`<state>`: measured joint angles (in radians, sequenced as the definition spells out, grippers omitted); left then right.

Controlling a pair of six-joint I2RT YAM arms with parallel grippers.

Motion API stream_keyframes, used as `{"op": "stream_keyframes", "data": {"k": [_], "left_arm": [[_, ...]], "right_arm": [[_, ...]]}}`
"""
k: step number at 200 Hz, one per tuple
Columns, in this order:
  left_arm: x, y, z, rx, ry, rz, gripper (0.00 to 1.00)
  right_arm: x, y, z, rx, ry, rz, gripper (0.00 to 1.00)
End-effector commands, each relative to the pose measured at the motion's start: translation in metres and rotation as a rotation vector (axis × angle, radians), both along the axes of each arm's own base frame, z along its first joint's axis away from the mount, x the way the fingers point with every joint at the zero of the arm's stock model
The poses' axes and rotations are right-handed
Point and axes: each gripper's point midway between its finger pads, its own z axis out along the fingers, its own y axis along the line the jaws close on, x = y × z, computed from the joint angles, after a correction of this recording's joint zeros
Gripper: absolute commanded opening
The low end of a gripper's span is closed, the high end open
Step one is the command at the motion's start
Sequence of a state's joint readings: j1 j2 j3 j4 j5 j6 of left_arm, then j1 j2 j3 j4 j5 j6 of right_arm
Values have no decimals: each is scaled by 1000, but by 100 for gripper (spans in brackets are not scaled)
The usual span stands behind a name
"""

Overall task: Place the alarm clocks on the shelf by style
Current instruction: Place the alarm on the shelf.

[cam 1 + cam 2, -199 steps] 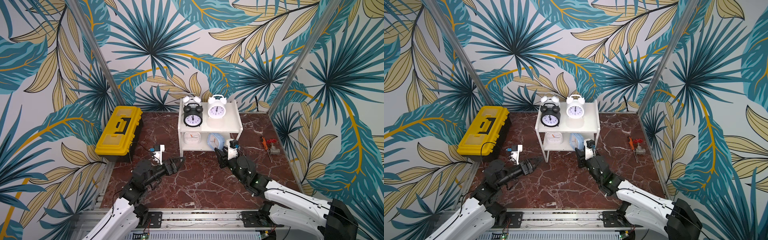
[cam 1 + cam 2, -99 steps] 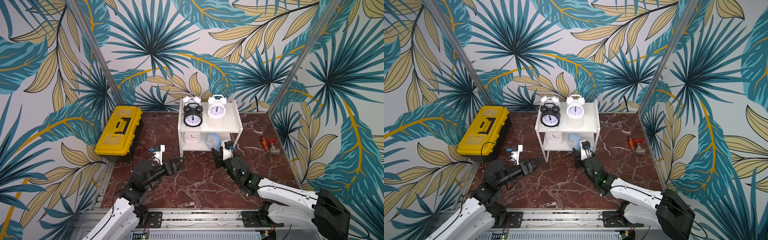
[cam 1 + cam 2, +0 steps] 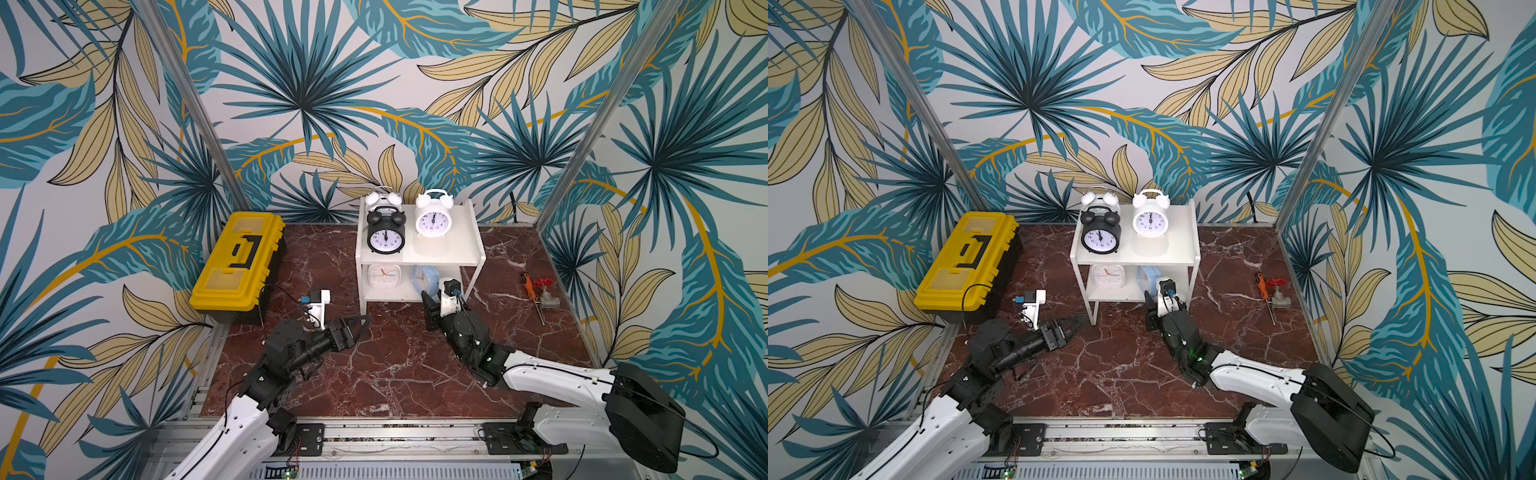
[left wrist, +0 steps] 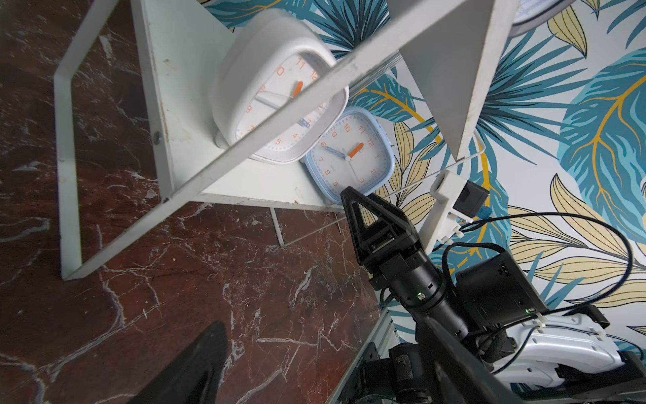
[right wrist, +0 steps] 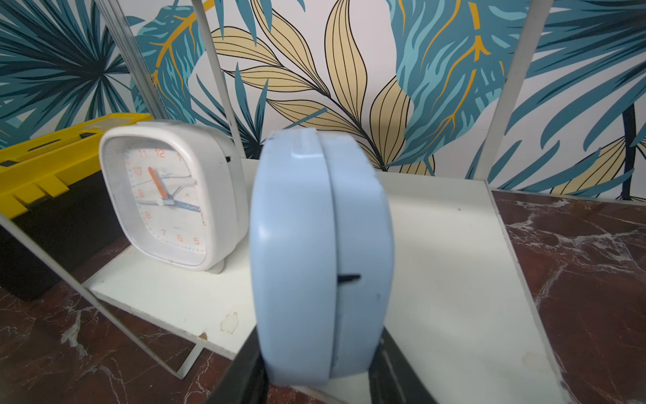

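On the shelf, lower board, we find right fingers flanking the blue clock (grip: we cannot tell); left fingers stand apart over the counter.

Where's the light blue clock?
In both top views the light blue clock stands on the shelf's lower board, right of the white clock, between the right gripper's jaws.
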<state>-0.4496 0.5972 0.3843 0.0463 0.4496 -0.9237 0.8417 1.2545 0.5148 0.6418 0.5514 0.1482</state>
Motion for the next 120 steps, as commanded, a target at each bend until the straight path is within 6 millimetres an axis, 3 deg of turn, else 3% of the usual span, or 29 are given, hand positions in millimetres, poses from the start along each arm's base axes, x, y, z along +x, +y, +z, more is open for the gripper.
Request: {"op": "stream_keyframes", "data": {"k": [1, 48, 120], "left_arm": [[1, 1, 16, -9, -46, 2, 88], [1, 1, 12, -5, -42, 0, 87], [1, 1, 12, -7, -45, -1, 85]], "right_arm": [[3, -1, -14, -63, 27, -23, 46], [6, -2, -19, -83, 33, -39, 48], [8, -2, -2, -85, 13, -44, 49]]}}
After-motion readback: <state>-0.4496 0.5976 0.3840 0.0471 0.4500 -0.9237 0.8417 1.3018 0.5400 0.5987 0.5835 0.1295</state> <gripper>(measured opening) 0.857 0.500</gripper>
